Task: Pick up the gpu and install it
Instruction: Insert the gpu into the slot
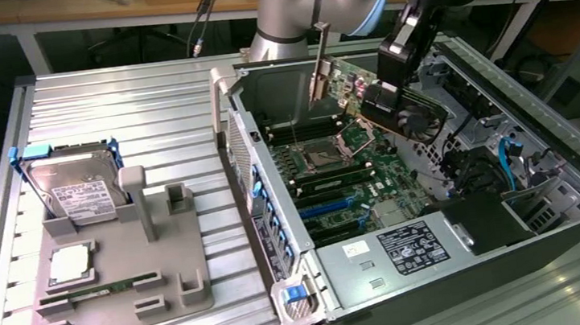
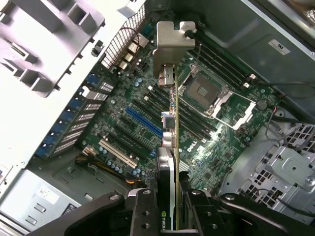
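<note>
**A:** Where is the gpu (image 1: 353, 91) (image 2: 174, 132), the thin flat circuit card with the silvery metal bracket at one end?

**B:** In the upper right of the exterior view's frame. It is held in the air over the open dark metal computer case (image 1: 447, 316), which lies on its side on the ribbed silver metal table (image 1: 122, 99). The card sits tilted, its bracket end toward the exterior view's left and its black fan housing toward the right.

**A:** And the hand?

**B:** The black hand (image 1: 397, 70) (image 2: 172, 216) is partly closed, one finger pressed on each face of the card. In the wrist view the card runs edge-on straight out from between the fingers (image 2: 142, 211).

**A:** What lies under it?

**B:** The green motherboard (image 1: 346, 181) (image 2: 113, 113). In the exterior view the card hangs up and to the right of the square metal processor socket (image 1: 324, 156) (image 2: 204, 91) and looks apart from the board. In the wrist view a long blue slot (image 2: 142, 120) lies just beside the card's line; I cannot tell whether the two line up.

**A:** Anything over on the left?

**B:** At the left of the exterior view a grey plastic fixture (image 1: 122, 309) rests on the table. It holds a boxy silver hard drive with a white label (image 1: 77, 189) and, nearer the lower left corner, a small narrow green memory stick (image 1: 93, 292). Both are well apart from the hand.
</note>
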Robot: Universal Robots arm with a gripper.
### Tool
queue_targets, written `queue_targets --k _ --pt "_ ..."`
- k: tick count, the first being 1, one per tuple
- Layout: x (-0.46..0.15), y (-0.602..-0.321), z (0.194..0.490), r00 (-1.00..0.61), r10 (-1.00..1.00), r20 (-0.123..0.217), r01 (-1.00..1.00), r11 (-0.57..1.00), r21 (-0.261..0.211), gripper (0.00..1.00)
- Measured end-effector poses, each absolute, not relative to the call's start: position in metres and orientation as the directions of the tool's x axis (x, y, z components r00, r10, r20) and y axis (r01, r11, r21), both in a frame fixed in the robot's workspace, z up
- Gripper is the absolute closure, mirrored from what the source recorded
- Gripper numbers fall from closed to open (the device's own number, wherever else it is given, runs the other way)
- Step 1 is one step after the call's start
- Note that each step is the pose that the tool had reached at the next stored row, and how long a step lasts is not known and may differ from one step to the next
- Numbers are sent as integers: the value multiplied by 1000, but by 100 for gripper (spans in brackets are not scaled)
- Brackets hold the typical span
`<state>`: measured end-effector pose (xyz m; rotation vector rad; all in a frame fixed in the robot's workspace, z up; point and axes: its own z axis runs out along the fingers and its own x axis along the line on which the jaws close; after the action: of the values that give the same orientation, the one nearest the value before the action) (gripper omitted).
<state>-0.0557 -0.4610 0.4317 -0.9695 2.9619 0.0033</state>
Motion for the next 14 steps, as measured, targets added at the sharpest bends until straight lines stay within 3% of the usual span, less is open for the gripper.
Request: queue_targets --k 14 --pt "-56 -461 432 -775 -632 -24 -632 775 -6 73"
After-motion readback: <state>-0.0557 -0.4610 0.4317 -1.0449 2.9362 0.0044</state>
